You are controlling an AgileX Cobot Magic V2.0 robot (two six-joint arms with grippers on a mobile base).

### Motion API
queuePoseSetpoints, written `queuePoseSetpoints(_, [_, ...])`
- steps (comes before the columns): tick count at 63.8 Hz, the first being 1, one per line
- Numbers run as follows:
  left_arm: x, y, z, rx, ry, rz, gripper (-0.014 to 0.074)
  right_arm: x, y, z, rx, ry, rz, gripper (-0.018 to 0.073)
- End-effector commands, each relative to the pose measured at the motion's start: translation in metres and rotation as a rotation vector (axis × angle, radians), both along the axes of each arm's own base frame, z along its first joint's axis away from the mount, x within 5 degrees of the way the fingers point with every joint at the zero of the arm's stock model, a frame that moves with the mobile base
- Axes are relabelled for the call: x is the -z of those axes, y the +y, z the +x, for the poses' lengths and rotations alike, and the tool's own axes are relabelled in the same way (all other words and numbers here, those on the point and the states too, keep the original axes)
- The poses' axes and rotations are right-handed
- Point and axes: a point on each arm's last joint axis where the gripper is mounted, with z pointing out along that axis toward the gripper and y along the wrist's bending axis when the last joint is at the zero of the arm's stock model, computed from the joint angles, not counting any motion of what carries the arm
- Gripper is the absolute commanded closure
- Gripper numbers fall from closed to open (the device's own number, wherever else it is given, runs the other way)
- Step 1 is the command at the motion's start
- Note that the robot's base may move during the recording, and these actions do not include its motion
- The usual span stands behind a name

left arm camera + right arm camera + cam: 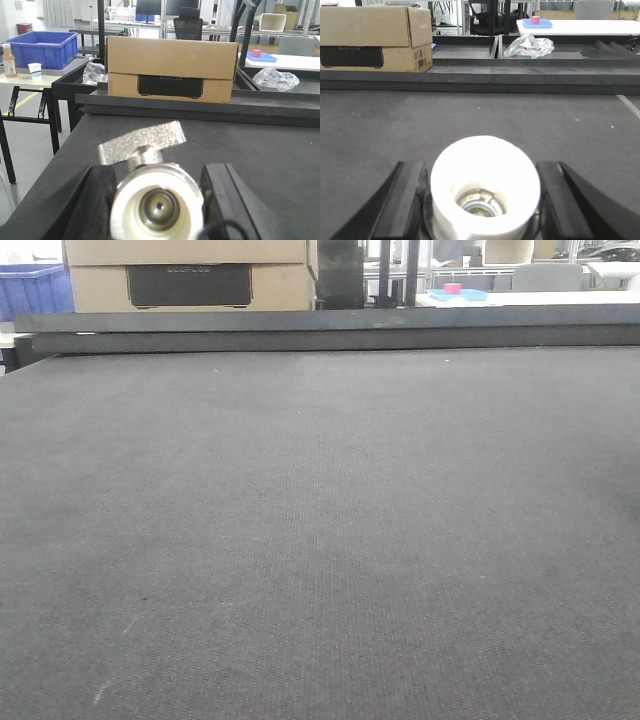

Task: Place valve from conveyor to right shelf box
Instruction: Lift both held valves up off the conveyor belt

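In the left wrist view a silvery valve (157,200) with a flat lever handle (142,142) and a white-ringed open end fills the space between the black fingers (97,200). My left gripper (159,197) is shut on it, over the conveyor (260,150). In the right wrist view a white-capped valve end (485,172) sits between the fingers (405,200), which press its sides. My right gripper (482,200) is shut on it above the belt (395,125). The front view shows only bare belt (320,520); no gripper or valve appears there. The right shelf box is out of view.
A black raised rail (320,330) bounds the belt's far edge. Behind it stand a cardboard box (170,67), black trays (465,50) and a crumpled plastic bag (529,45). To the left, a side table holds a blue crate (42,47) and a bottle (8,60).
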Motion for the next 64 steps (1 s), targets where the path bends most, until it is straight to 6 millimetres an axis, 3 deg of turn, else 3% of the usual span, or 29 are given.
queuePoseSetpoints(1, [-0.0089,-0.0007,-0.0033,0.010,-0.079,-0.008,0.0708,-0.0106,-0.0007,-0.0028,0.003,-0.089,-0.001,0.0727])
queuePoseSetpoints(64, [-0.0089,-0.0007,-0.0033,0.010,-0.079,-0.008,0.0708,-0.0106,-0.0007,-0.0028,0.003,-0.089,-0.001,0.0727])
